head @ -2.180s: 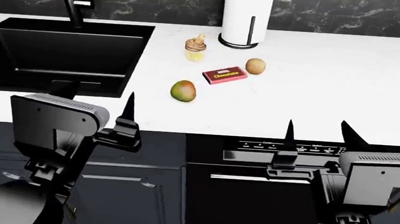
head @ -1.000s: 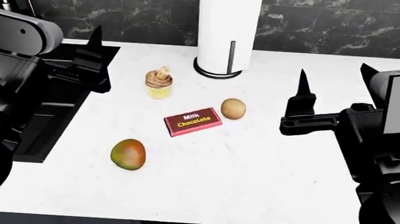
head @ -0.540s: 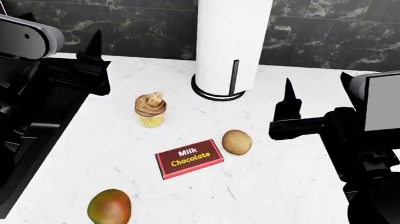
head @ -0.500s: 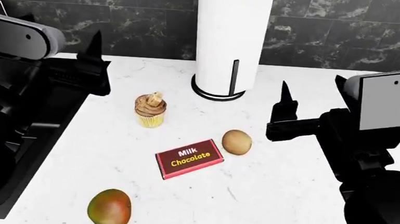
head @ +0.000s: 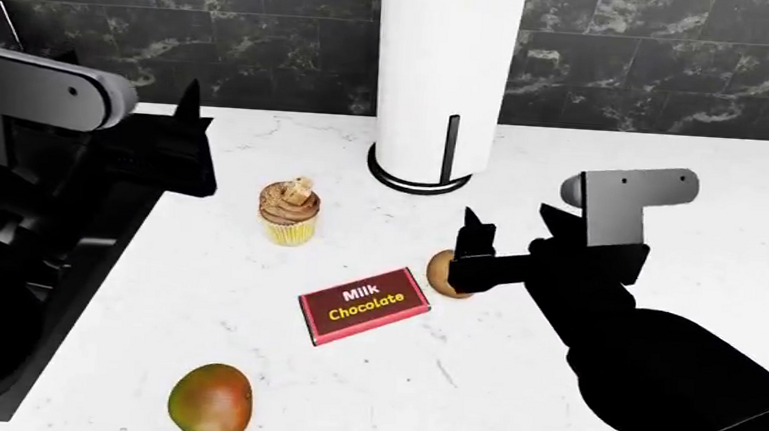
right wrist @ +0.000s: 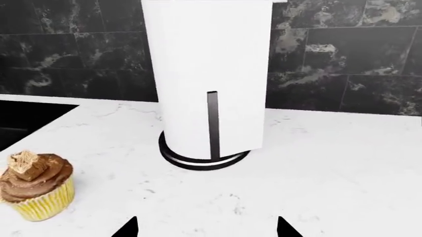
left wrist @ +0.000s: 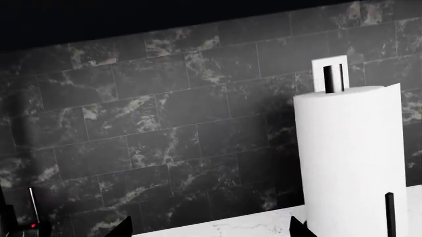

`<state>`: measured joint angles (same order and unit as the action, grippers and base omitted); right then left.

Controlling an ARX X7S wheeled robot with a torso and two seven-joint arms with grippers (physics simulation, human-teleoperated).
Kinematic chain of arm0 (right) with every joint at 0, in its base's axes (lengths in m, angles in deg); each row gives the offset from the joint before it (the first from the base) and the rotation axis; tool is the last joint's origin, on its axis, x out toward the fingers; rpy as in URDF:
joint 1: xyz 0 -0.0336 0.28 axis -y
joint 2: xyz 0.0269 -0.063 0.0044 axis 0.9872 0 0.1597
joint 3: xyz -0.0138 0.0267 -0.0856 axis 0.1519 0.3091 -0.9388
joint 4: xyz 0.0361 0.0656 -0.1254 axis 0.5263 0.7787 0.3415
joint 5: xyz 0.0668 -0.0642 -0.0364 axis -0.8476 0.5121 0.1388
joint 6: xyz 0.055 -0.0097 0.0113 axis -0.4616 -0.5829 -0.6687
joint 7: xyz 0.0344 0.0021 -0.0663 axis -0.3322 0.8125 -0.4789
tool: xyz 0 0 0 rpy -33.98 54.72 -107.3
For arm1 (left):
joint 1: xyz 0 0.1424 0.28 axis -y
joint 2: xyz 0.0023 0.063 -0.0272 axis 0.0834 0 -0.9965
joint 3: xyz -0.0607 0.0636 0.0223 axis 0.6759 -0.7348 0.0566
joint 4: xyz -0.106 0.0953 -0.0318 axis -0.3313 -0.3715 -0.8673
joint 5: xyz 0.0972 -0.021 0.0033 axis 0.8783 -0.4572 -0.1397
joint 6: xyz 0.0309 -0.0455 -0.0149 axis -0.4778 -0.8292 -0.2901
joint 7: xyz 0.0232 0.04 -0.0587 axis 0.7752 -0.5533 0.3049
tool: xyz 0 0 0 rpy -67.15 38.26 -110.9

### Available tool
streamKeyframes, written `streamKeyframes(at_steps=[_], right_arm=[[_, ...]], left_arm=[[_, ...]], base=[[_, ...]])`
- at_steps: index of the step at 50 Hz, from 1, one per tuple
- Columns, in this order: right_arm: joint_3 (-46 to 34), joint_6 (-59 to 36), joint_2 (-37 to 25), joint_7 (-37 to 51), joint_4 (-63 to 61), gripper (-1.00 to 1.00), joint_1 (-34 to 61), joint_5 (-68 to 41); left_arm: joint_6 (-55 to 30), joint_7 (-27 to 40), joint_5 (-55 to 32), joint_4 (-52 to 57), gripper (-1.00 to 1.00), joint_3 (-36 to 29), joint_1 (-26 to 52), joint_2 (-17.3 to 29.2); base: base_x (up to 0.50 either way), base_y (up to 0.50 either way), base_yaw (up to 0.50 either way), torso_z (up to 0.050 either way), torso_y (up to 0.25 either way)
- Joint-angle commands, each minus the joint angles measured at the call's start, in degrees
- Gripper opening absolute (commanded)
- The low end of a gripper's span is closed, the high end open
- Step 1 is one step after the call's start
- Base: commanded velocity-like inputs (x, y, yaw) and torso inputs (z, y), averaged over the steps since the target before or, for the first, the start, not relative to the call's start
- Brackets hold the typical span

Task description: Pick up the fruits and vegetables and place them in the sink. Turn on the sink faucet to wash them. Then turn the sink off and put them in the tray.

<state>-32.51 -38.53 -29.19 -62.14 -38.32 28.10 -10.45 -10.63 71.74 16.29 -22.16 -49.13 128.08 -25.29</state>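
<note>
Directly beside the right gripper [head: 506, 245], touching its near finger or just behind it from the head camera, sits the tan-brown fruit [head: 443, 275], partly covered by that finger. The jaws are spread: in the right wrist view two dark fingertips [right wrist: 127, 228] show well apart over bare white counter [right wrist: 343, 163]. Beyond them stands one white paper-towel roll [right wrist: 207, 74] on a black ringed stand, and the frosted cupcake [right wrist: 33, 192] sits off to the side, clear of the fingers. The fruit itself does not appear in that wrist view.

One red chocolate bar [head: 364, 304] lies just beside the fruit on the side away from the right arm, flat on the counter, with the cupcake [head: 288, 211] farther off toward the wall. One mango [head: 210, 401], green-yellow with a red blush, rests well apart from the right gripper, nearer the robot's body and nearer the left arm.

The left gripper [head: 176, 138] hangs near the counter's edge above the dark sink [head: 81, 257], most of which its arm hides. Its fingertips [left wrist: 122, 227] are also wide apart in the left wrist view, which faces the black marbled tile wall [left wrist: 165, 113] and the paper-towel roll [left wrist: 349, 158]. A thin lever with a red dot [left wrist: 31, 224] peeks in at that view's edge.
</note>
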Motion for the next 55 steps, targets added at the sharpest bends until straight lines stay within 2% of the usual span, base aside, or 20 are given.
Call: streamKeyframes(at_steps=[1, 30, 48, 49, 55], right_arm=[[-1.7, 4.1, 1.2, -1.0, 5.6, 1.00, -1.7, 0.5], [-8.9, 12.5, 1.3, -2.2, 15.6, 1.00, -3.5, 3.9], [-10.7, 13.4, 1.2, -2.2, 17.4, 1.00, -3.8, 3.8], [-10.8, 13.5, 1.1, -2.3, 17.3, -1.00, -3.9, 3.7], [-10.2, 12.7, 1.0, -2.0, 16.1, -1.00, -3.9, 2.9]], left_arm=[[1.5, 0.2, 0.2, -1.1, 1.00, -0.6, -1.1, 0.0], [3.3, 0.7, 0.2, -1.8, 1.00, -0.8, -2.6, 0.5], [4.4, 0.8, 0.1, -2.5, 1.00, -0.8, -3.2, 0.9], [4.3, 0.9, 0.1, -2.4, 1.00, -0.8, -3.2, 0.9], [4.3, 1.0, -0.1, -2.3, 1.00, -0.7, -3.3, 0.9]], base=[[0.00, 0.00, 0.00, 0.000, 0.000], [0.00, 0.00, 0.00, 0.000, 0.000], [0.00, 0.00, 0.00, 0.000, 0.000], [0.00, 0.00, 0.00, 0.000, 0.000], [0.00, 0.00, 0.00, 0.000, 0.000]])
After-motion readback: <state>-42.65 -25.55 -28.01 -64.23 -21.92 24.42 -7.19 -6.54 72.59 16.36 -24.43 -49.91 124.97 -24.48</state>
